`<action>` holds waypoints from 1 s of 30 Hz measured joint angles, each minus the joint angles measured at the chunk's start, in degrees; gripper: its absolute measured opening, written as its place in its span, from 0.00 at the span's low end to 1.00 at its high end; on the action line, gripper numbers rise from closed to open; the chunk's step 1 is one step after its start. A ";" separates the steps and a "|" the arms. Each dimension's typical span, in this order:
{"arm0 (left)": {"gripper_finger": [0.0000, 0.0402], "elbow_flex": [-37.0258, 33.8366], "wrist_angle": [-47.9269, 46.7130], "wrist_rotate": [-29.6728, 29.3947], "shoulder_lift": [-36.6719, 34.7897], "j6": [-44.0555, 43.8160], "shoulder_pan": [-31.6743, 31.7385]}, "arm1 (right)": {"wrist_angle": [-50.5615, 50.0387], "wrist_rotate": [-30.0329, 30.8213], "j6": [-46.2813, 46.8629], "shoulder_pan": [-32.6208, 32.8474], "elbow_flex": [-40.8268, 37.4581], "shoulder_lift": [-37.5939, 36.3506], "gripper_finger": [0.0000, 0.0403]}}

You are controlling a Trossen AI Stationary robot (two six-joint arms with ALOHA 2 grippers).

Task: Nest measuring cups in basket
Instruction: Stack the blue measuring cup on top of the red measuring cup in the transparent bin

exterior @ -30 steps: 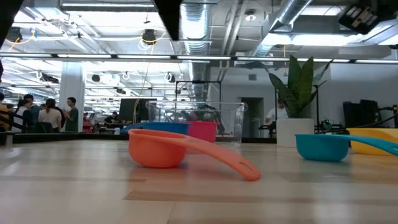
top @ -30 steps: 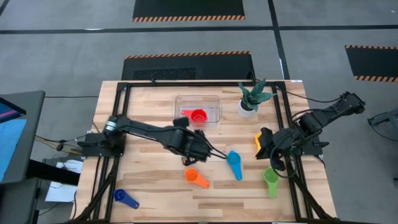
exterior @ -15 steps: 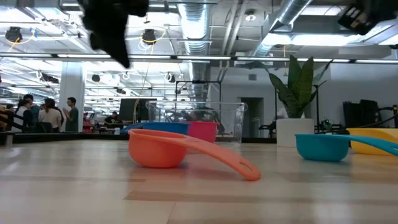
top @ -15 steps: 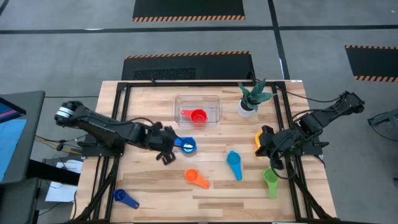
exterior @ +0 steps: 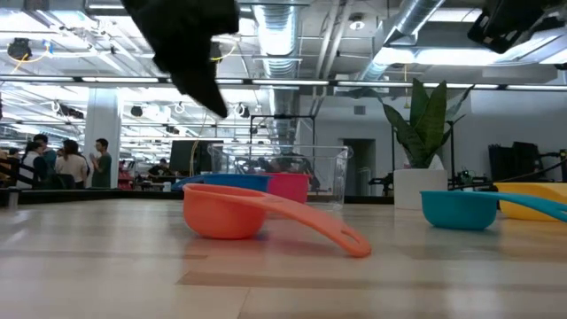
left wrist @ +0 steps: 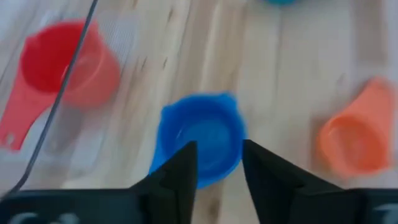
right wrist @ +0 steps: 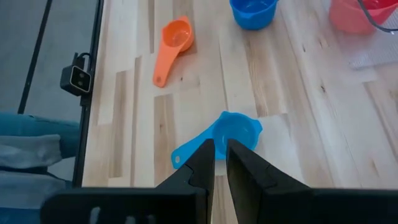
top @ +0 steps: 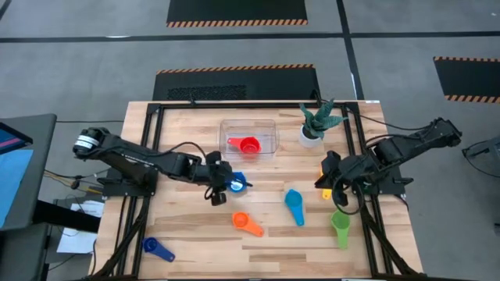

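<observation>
A blue cup stands on the table before the clear basket, which holds a red cup. My left gripper hangs open above the blue cup's near side, raised clear of it in the low view. Orange, teal, green and dark blue cups lie on the wood. My right gripper is open with nothing between its fingers. It hovers over the yellow cup at the right, which rests on the table.
A white pot with a green plant stands right of the basket. Black frame rails run along the table's left and right sides. Bare wood lies between the orange cup and the near edge. People stand in the room behind the table.
My left gripper drew back toward the table's left edge, uncovering the blue cup, then came a little way right again toward that cup. My right gripper has shifted slightly toward the table's far side, over the yellow cup. No cup has moved.
</observation>
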 joint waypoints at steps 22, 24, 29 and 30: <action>0.45 4.67 5.70 1.77 19.42 17.19 -0.59 | -2.13 -0.36 0.28 0.11 0.02 0.04 0.16; 0.45 4.70 5.47 3.01 21.40 18.30 -0.66 | -2.11 -0.38 0.28 0.11 0.02 0.00 0.16; 0.44 5.27 4.99 3.89 24.13 11.83 -0.86 | -2.10 -0.48 0.35 0.11 0.02 0.01 0.16; 0.42 5.57 4.38 3.61 24.21 9.46 -0.86 | -2.15 -0.63 0.36 0.11 0.02 0.01 0.16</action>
